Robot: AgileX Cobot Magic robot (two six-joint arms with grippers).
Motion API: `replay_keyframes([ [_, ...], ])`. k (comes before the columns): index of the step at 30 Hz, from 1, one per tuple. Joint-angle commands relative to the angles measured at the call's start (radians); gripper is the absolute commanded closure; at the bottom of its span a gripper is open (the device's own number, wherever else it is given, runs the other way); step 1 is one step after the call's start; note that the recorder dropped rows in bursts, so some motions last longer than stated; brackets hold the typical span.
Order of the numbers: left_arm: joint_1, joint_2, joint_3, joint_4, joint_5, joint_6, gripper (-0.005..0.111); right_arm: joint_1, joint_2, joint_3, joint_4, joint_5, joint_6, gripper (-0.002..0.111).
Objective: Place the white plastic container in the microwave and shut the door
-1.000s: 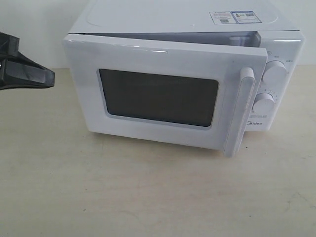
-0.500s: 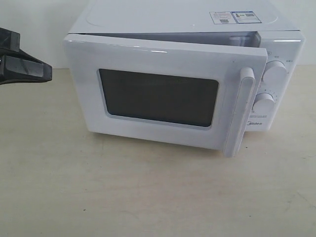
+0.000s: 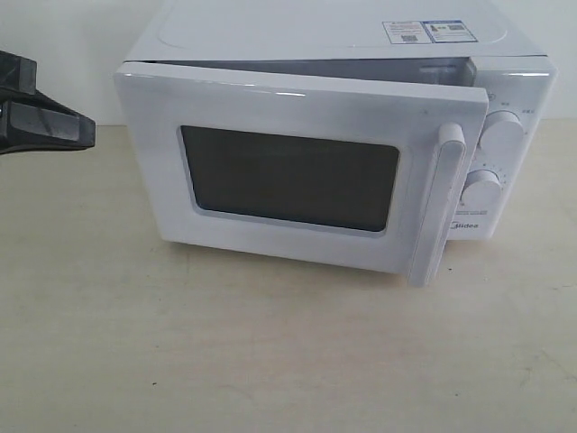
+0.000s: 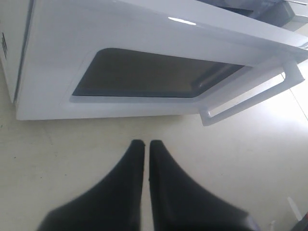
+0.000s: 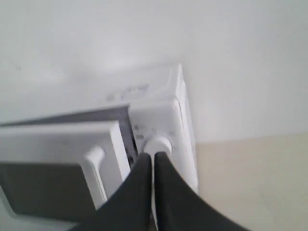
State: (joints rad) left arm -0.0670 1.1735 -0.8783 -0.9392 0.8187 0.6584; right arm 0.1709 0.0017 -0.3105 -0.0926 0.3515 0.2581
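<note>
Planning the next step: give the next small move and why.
Probably move the right hand forward to the door near its handle and push it shut. The door stands ajar, with a gap on the handle side; the hand is shut, faces the door and is apart from it. The container is not in view.

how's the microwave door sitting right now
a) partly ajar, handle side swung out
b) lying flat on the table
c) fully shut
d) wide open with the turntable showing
A: the door angles away from the microwave body, with a gap showing along its top edge and the handle side standing furthest out.
</note>
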Motion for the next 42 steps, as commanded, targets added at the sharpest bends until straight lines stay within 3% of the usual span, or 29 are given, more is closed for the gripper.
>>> replay_keyframes([
  [1, -0.003, 0.001, 0.000, -0.007, -0.012, 0.005, 0.102, -0.001, -0.002, -0.150, 0.100, -0.010, 0.007, 0.108],
  [8, -0.003, 0.001, 0.000, -0.007, -0.012, 0.005, 0.102, 0.001, -0.002, -0.315, 0.218, -0.210, -0.004, 0.108],
  [18, -0.003, 0.001, 0.000, -0.007, -0.012, 0.005, 0.102, 0.001, 0.330, -0.550, 0.230, -0.042, -0.185, 0.108],
  [21, -0.003, 0.001, 0.000, -0.007, -0.012, 0.005, 0.102, 0.001, 0.440, -0.588, 0.394, 0.042, -0.304, 0.108],
  [25, -0.003, 0.001, 0.000, -0.007, -0.012, 0.005, 0.102, 0.001, 0.579, -0.580, 0.798, 0.239, -0.502, 0.108],
  [27, -0.003, 0.001, 0.000, -0.007, -0.012, 0.005, 0.102, 0.001, 0.645, -0.570, 0.882, 0.357, -0.565, 0.108],
  [35, -0.003, 0.001, 0.000, -0.007, -0.012, 0.005, 0.102, 0.001, 0.881, -0.567, 0.857, 0.460, -0.661, 0.108],
  [42, -0.003, 0.001, 0.000, -0.007, -0.012, 0.005, 0.102, 0.001, 1.016, -0.519, 0.830, 0.291, -0.754, 0.108],
])
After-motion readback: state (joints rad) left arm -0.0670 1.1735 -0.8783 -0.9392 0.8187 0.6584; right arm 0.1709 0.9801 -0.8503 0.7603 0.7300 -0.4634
